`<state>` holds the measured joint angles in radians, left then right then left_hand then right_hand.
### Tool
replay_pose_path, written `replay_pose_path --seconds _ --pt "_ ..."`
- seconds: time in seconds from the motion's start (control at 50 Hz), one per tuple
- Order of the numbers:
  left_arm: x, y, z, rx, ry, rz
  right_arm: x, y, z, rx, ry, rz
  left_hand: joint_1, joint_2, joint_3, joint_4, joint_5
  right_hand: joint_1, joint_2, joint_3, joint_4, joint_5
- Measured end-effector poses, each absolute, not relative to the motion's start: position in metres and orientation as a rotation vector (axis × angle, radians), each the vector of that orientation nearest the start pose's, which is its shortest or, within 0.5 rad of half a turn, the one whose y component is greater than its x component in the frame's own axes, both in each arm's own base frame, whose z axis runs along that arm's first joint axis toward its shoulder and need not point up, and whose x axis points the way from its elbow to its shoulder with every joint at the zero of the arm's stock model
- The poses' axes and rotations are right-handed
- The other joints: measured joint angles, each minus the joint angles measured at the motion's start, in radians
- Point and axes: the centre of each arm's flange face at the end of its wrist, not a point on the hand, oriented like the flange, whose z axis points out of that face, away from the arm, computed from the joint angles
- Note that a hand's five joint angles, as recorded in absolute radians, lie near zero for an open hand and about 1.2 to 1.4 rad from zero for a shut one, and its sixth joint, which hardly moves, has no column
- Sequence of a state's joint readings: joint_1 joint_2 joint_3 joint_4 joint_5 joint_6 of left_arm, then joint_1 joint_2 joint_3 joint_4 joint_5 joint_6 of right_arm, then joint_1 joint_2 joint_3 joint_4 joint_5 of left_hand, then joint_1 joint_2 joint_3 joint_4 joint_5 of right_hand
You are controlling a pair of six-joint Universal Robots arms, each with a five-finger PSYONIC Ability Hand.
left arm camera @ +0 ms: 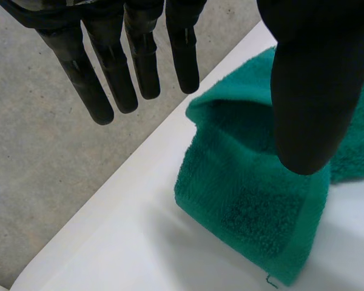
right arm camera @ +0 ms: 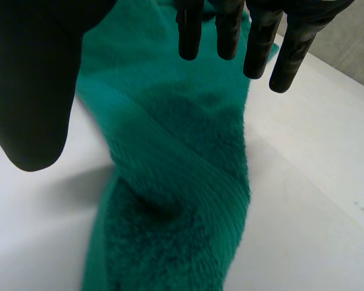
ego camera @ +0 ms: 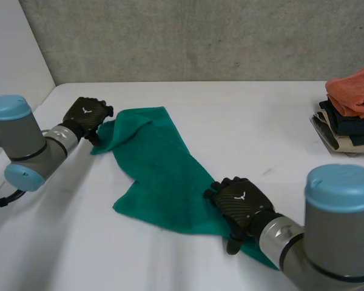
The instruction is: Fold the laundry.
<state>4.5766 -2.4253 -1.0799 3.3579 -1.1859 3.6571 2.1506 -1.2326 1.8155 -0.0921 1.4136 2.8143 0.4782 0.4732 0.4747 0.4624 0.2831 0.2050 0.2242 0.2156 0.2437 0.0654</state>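
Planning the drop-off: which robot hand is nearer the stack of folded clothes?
Right. Right robot hand is on the stack's half of the table; left robot hand, the opposite.

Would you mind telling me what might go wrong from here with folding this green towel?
The towel lies twisted and bunched, so folding now may trap wrinkles. The left hand and right hand have straight fingers, not closed on the cloth, so a lift might slip. Its corner by the left hand sits near the table edge and could slide off.
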Motion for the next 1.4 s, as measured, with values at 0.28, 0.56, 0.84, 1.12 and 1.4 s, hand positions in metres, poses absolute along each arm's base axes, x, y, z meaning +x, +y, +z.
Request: replay_pose_path --seconds 0.28,0.56,0.84,1.12,1.4 --pt "-0.256 -0.424 0.12 1.23 2.118 -2.133 0.293 -0.176 0.125 -1.332 2.142 -1.652 -0.032 -0.037 -0.037 -0.038 -0.038 0.099 0.125 0.136 0.106 0.106" --pt "-0.268 -0.432 0.11 1.232 2.056 -2.17 0.296 -0.183 0.125 -1.305 2.098 -1.711 0.161 0.15 0.148 0.159 0.162 0.781 0.953 0.968 0.941 0.917" --pt "-0.273 -0.445 0.127 1.163 1.802 -2.249 0.29 -0.186 0.149 -1.353 2.066 -1.799 0.636 0.707 0.708 0.733 0.683 0.781 0.953 0.968 0.942 0.917" --pt "-0.261 -0.361 0.259 1.033 1.656 -2.33 0.243 -0.251 0.257 -1.095 2.001 -2.219 0.636 0.711 0.716 0.736 0.683 0.781 0.953 0.968 0.942 0.917" --pt "-0.234 -0.253 0.322 0.862 1.887 -2.532 0.213 -0.296 0.307 -1.087 1.97 -2.229 0.636 0.713 0.716 0.736 0.683 0.781 0.953 0.968 0.944 0.917"
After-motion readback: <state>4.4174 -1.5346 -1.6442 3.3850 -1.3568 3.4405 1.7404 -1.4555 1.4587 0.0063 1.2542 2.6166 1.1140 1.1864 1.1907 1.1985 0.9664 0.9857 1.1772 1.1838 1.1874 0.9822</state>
